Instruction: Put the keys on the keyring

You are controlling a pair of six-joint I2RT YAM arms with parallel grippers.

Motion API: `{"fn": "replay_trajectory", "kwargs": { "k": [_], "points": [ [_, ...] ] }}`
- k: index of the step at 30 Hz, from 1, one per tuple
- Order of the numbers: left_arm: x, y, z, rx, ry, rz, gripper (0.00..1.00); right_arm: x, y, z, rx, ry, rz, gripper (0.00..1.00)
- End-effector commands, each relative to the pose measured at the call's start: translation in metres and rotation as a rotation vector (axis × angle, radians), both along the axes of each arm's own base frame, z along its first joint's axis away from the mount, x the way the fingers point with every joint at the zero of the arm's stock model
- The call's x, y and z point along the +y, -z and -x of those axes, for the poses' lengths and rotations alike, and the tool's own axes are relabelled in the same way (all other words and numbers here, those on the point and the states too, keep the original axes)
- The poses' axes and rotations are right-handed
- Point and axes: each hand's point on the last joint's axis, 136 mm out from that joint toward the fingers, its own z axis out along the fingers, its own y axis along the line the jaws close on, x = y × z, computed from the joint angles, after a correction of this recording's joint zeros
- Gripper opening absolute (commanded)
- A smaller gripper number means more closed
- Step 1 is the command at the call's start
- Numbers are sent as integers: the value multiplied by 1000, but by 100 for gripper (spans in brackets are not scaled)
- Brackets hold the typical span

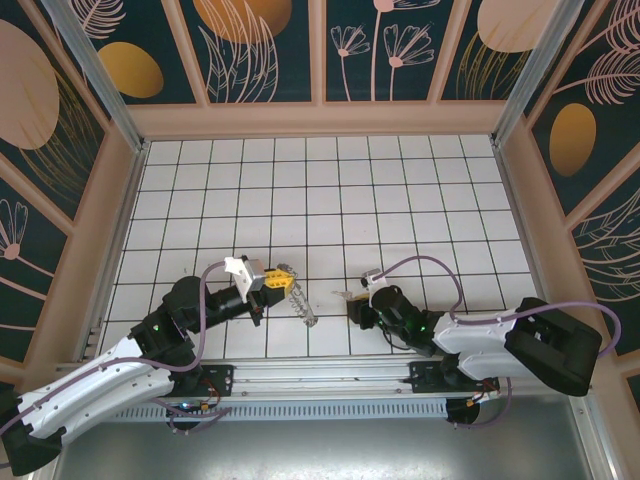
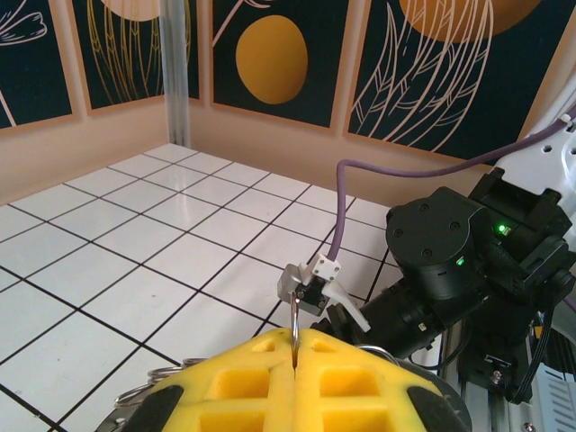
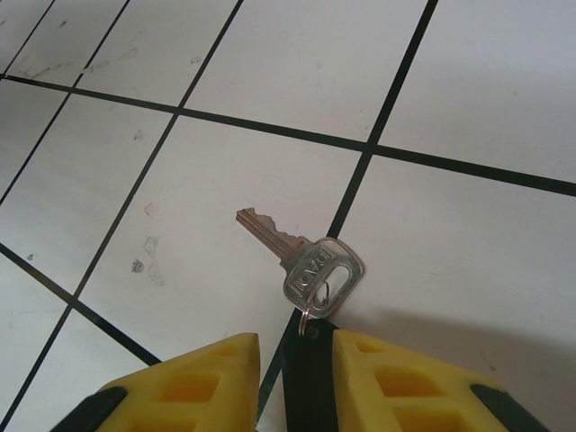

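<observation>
Left claw (image 1: 286, 279): closed on the keyring (image 1: 303, 304). In the top view the ring hangs from the yellow fingertips, just left of lower centre, down toward the tiled floor (image 1: 400, 200). In the left wrist view the two yellow fingers (image 2: 234, 387) meet at bottom centre with no gap. A thin wire of the ring stands up out of the seam, and further loops show at the lower left beside the fingers.

Right claw (image 3: 297, 364): fingers apart, with a dark tag between them at the bottom edge of the right wrist view; nothing is clamped.

Key (image 3: 301, 261): silver, lying flat on the floor at frame centre, just ahead of the right claw's tips. Its head sits beside a black grid line and its blade points to the upper left. A small wire ring (image 3: 312, 315) passes through the slot in the head and joins it to the dark tag; contact with the fingers cannot be confirmed.

Writing: raised lettering on the key head, not clear enough to read. No other labels are legible.

In the top view the keyring and right claw sit near each other, apart, in the lower middle.
</observation>
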Motion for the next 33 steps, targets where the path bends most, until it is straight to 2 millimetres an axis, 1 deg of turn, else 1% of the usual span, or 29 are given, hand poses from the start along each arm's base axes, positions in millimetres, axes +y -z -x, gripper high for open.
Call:
{"fn": "replay_trajectory", "kwargs": {
  "k": [1,18,26,28,33],
  "points": [
    [0,-18,4,-30,20,72,0,6,-9,-6,-30,-8,-27,25],
    [0,-16,5,-26,20,76,0,11,-8,-9,-29,-28,-29,23],
    [1,-18,5,-28,18,81,0,14,-8,-11,-29,-38,-28,6],
    [1,-16,5,-25,16,77,0,14,-9,-10,-26,-42,-30,0],
    [1,-16,4,-23,11,77,0,9,-14,-5,-18,-48,-24,0]
  ]
}}
